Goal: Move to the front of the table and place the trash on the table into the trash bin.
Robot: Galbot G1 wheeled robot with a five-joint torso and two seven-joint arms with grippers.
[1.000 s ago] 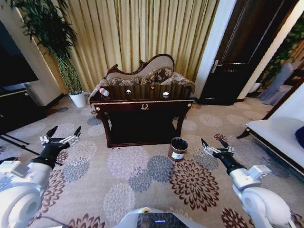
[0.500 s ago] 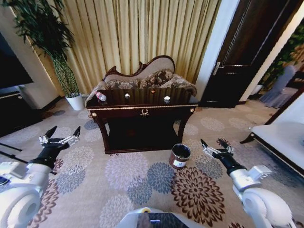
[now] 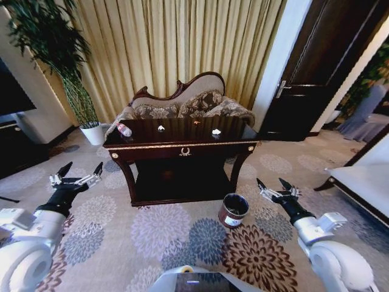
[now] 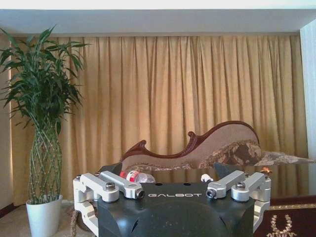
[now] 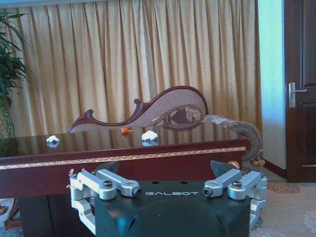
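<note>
The table [image 3: 182, 148] looms nearer than a second ago; my left gripper [image 3: 78, 175] and right gripper [image 3: 274, 186] hang spread wide, the trash bin [image 3: 233, 210] just inside my right, open carpet [image 3: 164, 234] between.

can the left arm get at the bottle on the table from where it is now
Probably not yet. The left gripper hangs open over the carpet, short of the table, while the bottle lies on the tabletop's far left corner. Nothing blocks it.

Trash [image 3: 216, 132] on table [image 3: 182, 146]; bin [image 3: 233, 210] front-right.
</note>
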